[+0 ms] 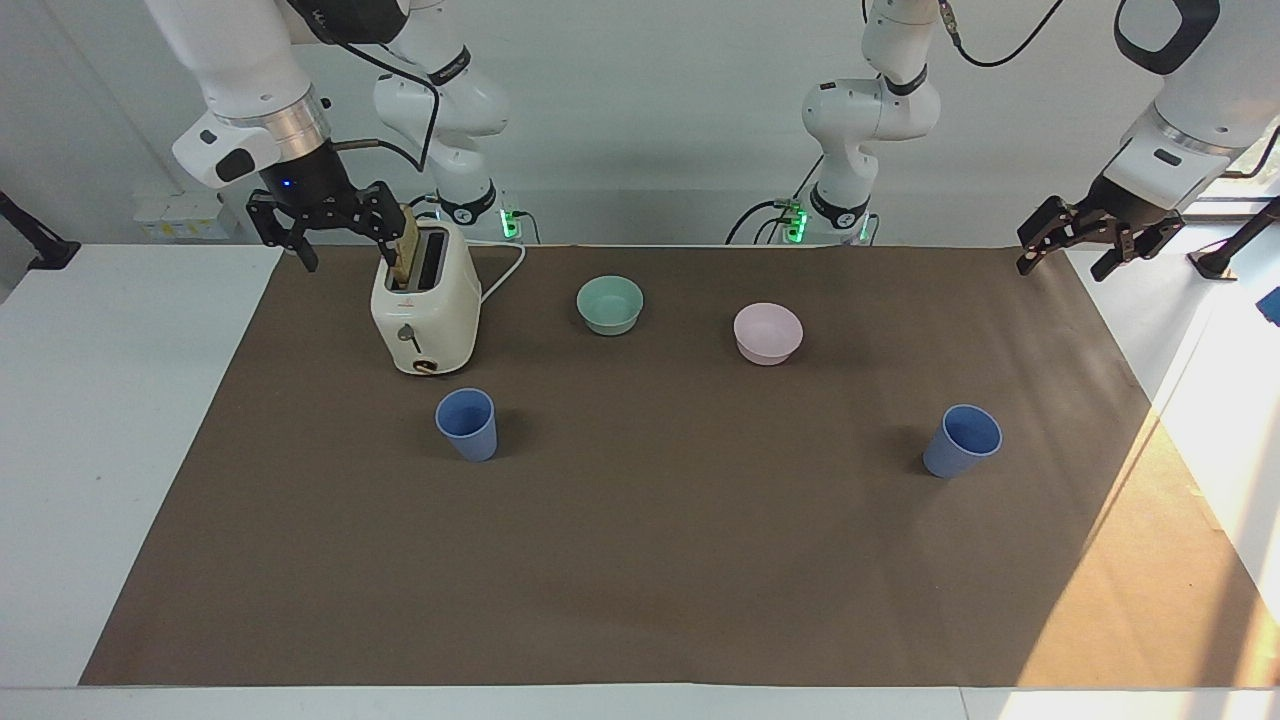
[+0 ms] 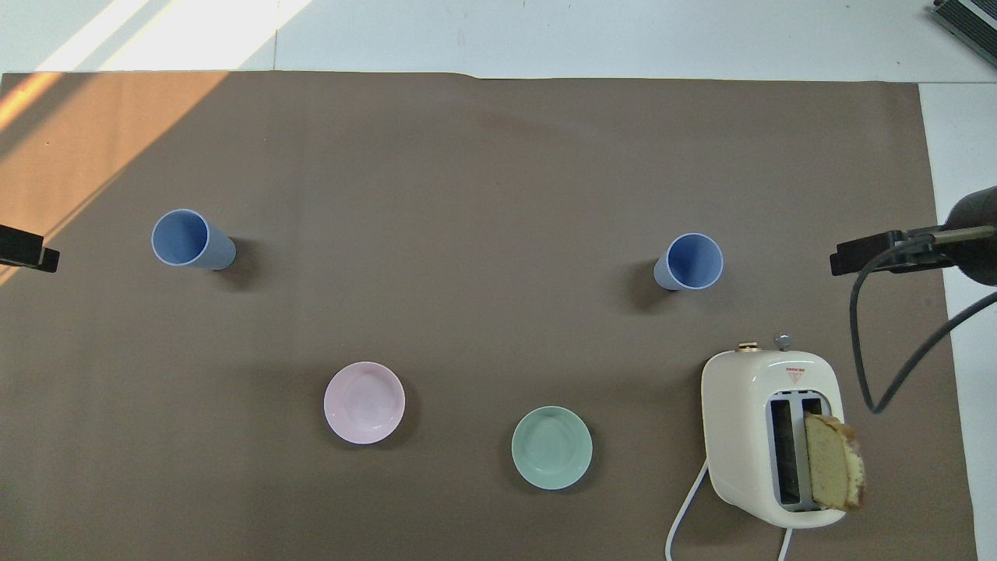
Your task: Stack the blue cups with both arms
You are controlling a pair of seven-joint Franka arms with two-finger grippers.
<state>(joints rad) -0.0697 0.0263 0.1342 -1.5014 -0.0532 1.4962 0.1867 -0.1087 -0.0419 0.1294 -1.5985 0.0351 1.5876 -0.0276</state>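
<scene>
Paper [image 1: 640, 560], brown, covers white table [image 1: 120, 450]; 2 cups [image 1: 467, 424] apart.

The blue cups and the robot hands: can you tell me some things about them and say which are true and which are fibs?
1. Two blue cups, one toward the right arm's end, one toward the left arm's end, stand apart on the brown mat. True.
2. One cup sits inside the other. False: they are not stacked.
3. The right gripper holds a cup. False: it is open, beside the toaster.
4. A bread slice sticks out of the toaster. True.
5. The left gripper is open, holding nothing. True.
</scene>
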